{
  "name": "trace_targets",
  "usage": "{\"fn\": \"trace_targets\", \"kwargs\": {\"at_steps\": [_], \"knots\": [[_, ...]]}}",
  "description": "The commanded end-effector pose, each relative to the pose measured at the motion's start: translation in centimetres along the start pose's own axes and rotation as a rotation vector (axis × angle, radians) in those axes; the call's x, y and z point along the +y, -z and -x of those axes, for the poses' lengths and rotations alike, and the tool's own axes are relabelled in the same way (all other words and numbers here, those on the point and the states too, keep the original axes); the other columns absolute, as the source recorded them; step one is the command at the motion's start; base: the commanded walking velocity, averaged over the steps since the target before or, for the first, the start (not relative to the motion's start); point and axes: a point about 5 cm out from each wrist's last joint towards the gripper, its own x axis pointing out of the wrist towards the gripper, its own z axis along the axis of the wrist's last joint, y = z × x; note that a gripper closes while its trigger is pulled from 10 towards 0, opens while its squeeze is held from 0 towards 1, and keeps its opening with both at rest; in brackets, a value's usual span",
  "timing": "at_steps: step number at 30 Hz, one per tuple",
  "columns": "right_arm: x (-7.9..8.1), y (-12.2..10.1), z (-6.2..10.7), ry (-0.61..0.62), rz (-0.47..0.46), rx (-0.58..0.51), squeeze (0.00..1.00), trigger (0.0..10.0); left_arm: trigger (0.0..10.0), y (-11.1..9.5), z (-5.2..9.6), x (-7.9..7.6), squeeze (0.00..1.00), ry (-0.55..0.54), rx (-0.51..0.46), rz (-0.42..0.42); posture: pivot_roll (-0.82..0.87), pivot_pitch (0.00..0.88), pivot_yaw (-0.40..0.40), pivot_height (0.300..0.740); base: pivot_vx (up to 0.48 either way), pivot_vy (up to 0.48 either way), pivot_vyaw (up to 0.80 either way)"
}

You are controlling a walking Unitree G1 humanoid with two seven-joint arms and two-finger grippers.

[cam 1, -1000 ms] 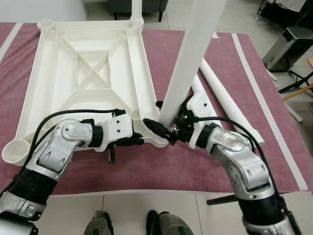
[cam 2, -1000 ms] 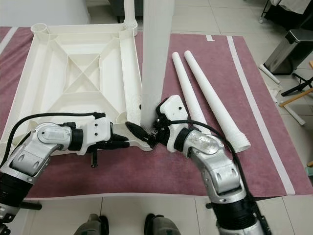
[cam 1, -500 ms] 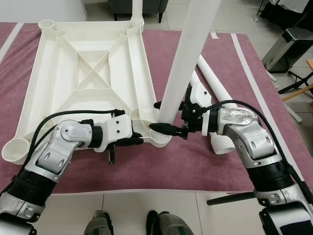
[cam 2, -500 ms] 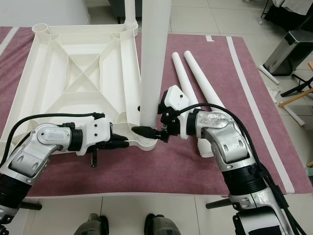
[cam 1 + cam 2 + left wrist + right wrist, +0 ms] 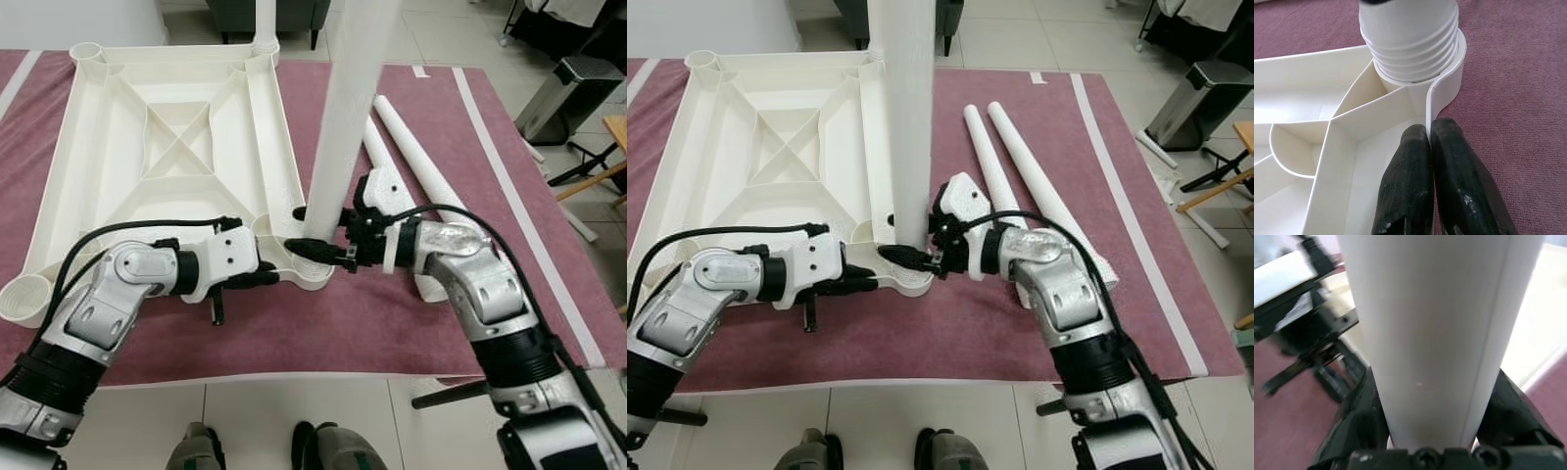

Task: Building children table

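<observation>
Tabletop [image 5: 147, 147]: a white plastic top lay upside down on the rug [image 5: 392, 323], ribbed underside up, with round sockets at its corners.
Far leg [image 5: 265, 20]: stood upright in the socket at the far right corner of the tabletop.
Left gripper [image 5: 263, 278]: lay low at the tabletop's near edge, just left of the near right corner; its two fingers [image 5: 1415, 186] were pinched together on the thin rim wall, one inside it and one outside (plainest from the left wrist).
Corner socket [image 5: 312, 274]: at the near right corner of the tabletop, between the two grippers, with a leg's ribbed end sitting in it.
Leg [image 5: 348, 108]: a tall white tube rose from that socket, leaning slightly to the right, its top out of frame.
Right gripper [image 5: 911, 257]: reached in from the right at the leg's base, one finger [image 5: 318, 249] on each side of the tube and clasping it just above the socket.
Spare legs [image 5: 416, 157]: two more white tubes lay side by side on the rug right of the tabletop, their near ends behind the right arm.
Bin [image 5: 563, 93]: a grey one stood on the tiled floor beyond the rug's right edge.
</observation>
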Motion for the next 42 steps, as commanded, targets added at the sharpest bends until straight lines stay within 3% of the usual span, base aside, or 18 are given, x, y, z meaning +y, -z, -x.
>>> {"fn": "trace_targets", "kwargs": {"at_steps": [1,2,6,9,13,14,16,18,20,21,26,27,28,30,34,36,40,42], "knots": [[-1.1,3.1,0.3,0.194,-0.066,0.177,0.0,0.0,0.0,-0.8,-0.5,-0.9,0.0,0.06,-0.062,-0.012,0.08,0.169,-0.024,0.74,0.0,0.0,0.0],[-1.1,3.1,0.3,0.194,-0.066,0.177,0.0,0.0,0.0,-0.8,-0.5,-0.9,0.0,0.06,-0.062,-0.012,0.08,0.169,-0.024,0.74,0.0,0.0,0.0],[-0.7,3.7,0.3,0.446,-0.12,0.217,0.0,0.0,0.0,-0.9,-0.6,-0.9,0.0,0.065,-0.068,-0.01,0.08,0.169,-0.017,0.74,0.0,0.0,0.0],[-0.3,4.4,0.3,0.702,-0.261,0.265,0.0,0.0,0.0,-1.0,-0.6,-0.9,0.0,0.076,-0.074,-0.012,0.08,0.169,-0.015,0.74,0.0,0.0,0.0],[0.3,4.4,0.0,0.776,-0.317,0.263,0.0,0.0,0.0,-1.1,-0.6,-0.9,0.0,0.079,-0.073,-0.014,0.09,0.17,-0.018,0.74,0.0,0.0,0.0],[0.8,4.2,-0.4,0.779,-0.337,0.251,0.0,1.5,0.0,-1.1,-0.5,-0.8,0.0,0.079,-0.072,-0.014,0.09,0.17,-0.019,0.74,0.0,0.0,0.0],[0.8,4.2,-0.4,0.779,-0.337,0.251,0.0,1.5,0.0,-1.1,-0.5,-0.8,0.0,0.079,-0.072,-0.014,0.09,0.17,-0.019,0.74,0.0,0.0,0.0],[1.3,3.5,-1.0,0.744,-0.33,0.195,0.0,10.0,0.0,-1.0,-0.4,-0.9,0.0,0.079,-0.071,-0.012,0.08,0.172,-0.022,0.74,0.0,0.0,0.0],[1.5,3.1,-1.1,0.726,-0.321,0.176,0.0,10.0,0.0,-1.0,-0.4,-0.9,0.0,0.078,-0.07,-0.011,0.08,0.172,-0.022,0.74,0.0,0.0,0.0],[1.5,2.5,-1.2,0.71,-0.302,0.138,1.0,10.0,0.0,-1.0,-0.5,-0.9,0.0,0.078,-0.07,-0.01,0.08,0.175,-0.021,0.74,0.0,0.0,0.0],[1.4,1.2,-1.3,0.642,-0.273,0.062,1.0,10.0,0.0,-1.0,-0.5,-0.9,0.0,0.078,-0.071,-0.009,0.08,0.176,-0.021,0.74,0.0,0.0,0.0],[1.4,0.3,-1.4,0.569,-0.247,0.008,0.0,10.0,0.0,-1.0,-0.4,-0.9,0.0,0.079,-0.071,-0.009,0.08,0.177,-0.02,0.74,0.0,0.0,0.0],[1.4,0.3,-1.4,0.569,-0.247,0.008,0.0,10.0,0.0,-1.0,-0.4,-0.9,0.0,0.079,-0.071,-0.009,0.08,0.177,-0.02,0.74,0.0,0.0,0.0],[1.3,-1.4,-0.9,0.331,-0.169,-0.073,0.0,10.0,0.0,-1.1,-0.4,-0.8,0.0,0.083,-0.074,-0.015,0.08,0.176,-0.019,0.74,0.0,0.0,0.0],[0.7,-2.2,0.2,0.154,-0.073,-0.094,0.0,10.0,0.0,-1.3,-0.3,-0.9,0.0,0.093,-0.081,-0.024,0.08,0.176,-0.018,0.74,0.0,0.0,0.0],[0.3,-2.1,0.9,0.023,-0.049,-0.067,0.0,10.0,0.0,-1.5,-0.1,-1.0,0.0,0.107,-0.088,-0.034,0.08,0.176,-0.019,0.74,0.0,0.0,0.0],[0.2,-2.1,1.2,-0.033,-0.02,-0.058,0.0,10.0,0.0,-1.5,0.0,-1.0,0.0,0.11,-0.089,-0.037,0.08,0.177,-0.019,0.74,0.0,0.0,0.0],[0.5,-1.7,1.4,-0.193,-0.006,-0.031,0.0,10.0,0.0,-1.5,0.5,-1.2,0.0,0.12,-0.09,-0.046,0.08,0.178,-0.02,0.74,0.0,0.0,0.0]]}}
